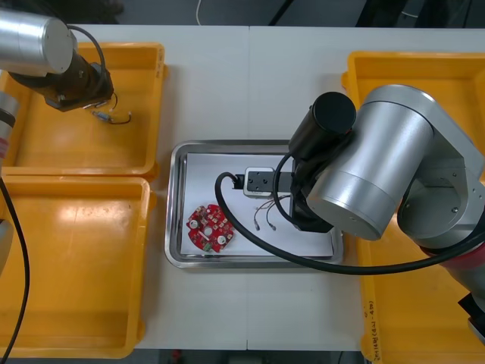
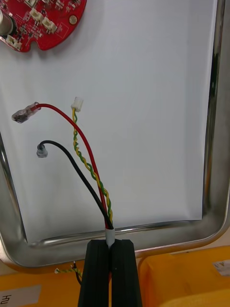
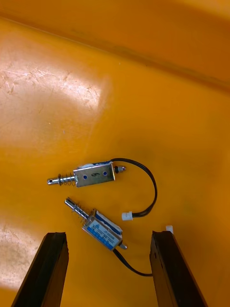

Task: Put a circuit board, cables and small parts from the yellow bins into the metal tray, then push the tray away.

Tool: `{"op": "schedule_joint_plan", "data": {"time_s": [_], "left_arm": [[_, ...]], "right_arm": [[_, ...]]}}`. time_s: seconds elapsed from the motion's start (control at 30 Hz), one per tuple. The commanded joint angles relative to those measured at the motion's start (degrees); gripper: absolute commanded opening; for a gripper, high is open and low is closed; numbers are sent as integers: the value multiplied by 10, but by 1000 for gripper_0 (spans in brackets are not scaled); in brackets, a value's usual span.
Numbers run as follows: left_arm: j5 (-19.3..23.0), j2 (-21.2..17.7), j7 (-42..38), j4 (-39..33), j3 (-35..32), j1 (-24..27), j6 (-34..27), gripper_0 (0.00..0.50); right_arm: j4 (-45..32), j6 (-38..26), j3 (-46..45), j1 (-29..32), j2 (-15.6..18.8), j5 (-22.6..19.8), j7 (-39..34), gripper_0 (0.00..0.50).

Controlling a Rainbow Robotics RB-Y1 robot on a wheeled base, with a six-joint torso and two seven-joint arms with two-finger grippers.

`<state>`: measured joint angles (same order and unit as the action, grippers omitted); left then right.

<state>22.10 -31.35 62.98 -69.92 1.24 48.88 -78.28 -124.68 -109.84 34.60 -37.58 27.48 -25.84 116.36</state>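
Observation:
A red circuit board point(image 1: 210, 227) point(image 2: 48, 24) lies in the white-lined metal tray point(image 1: 176, 205) point(image 2: 218, 144), at its left end. My right gripper point(image 2: 109, 247) is shut on a red and yellow cable point(image 2: 101, 201) just inside the tray's right rim. The cable's loose ends point(image 1: 265, 216) reach out over the white lining towards the board. My left gripper point(image 3: 109, 240) is open low over the far left yellow bin point(image 1: 155, 98). One small metal part point(image 3: 100, 229) lies between its fingers. A second small metal part point(image 3: 93, 174) lies just beyond, with a black lead.
The near left yellow bin point(image 1: 76, 265) sits beside the tray, and the right yellow bins point(image 1: 424, 76) lie under my right arm. The arm's black hose point(image 1: 250, 235) loops over the tray. A bit of cable point(image 2: 72, 271) lies in the bin behind the right fingers.

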Motion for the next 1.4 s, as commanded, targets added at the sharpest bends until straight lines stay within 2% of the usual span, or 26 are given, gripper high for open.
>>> {"op": "schedule_joint_plan", "data": {"time_s": [0.03, 0.3, 0.6, 0.83, 0.97, 1.0, 1.03, 1.1, 1.2, 1.23, 1.27, 1.33, 1.37, 1.4], "left_arm": [[-8, 6, -63, 22, 12, 30, 37, 500], [-1, 6, -65, 66, 38, 30, 83, 500], [17, 6, -66, 86, 58, 29, 88, 500], [28, 6, -67, 94, 60, 28, 90, 500], [37, 6, -67, 103, 60, 28, 97, 500], [37, 6, -67, 104, 60, 28, 100, 423], [37, 6, -67, 105, 60, 28, 101, 229], [37, 6, -67, 105, 60, 28, 101, 4], [37, 6, -67, 105, 60, 28, 101, 0], [37, 6, -67, 104, 60, 28, 101, 0], [37, 6, -67, 105, 59, 28, 101, 0], [37, 3, -68, 105, 58, 28, 101, 0], [37, 2, -67, 104, 57, 28, 101, 0], [37, 1, -67, 104, 55, 28, 101, 0]], "right_arm": [[8, -2, 6, -25, -23, 6, 17, 0], [42, -2, 22, -24, -24, 11, 23, 0], [87, 7, 42, -25, -46, 42, 25, 0], [117, 24, 46, -25, -61, 47, 25, 0], [123, 39, 70, -25, -61, 76, 21, 0], [126, 43, 75, -25, -62, 80, 20, 0], [131, 46, 77, -24, -62, 82, 19, 0], [133, 50, 77, -25, -61, 80, 22, 0], [133, 52, 76, -24, -61, 74, 22, 0], [133, 52, 77, -24, -61, 73, 23, 96], [133, 52, 77, -23, -62, 74, 24, 162], [133, 52, 77, -22, -61, 73, 24, 382], [133, 52, 77, -22, -62, 73, 24, 462], [133, 52, 77, -22, -61, 72, 24, 500]]}}
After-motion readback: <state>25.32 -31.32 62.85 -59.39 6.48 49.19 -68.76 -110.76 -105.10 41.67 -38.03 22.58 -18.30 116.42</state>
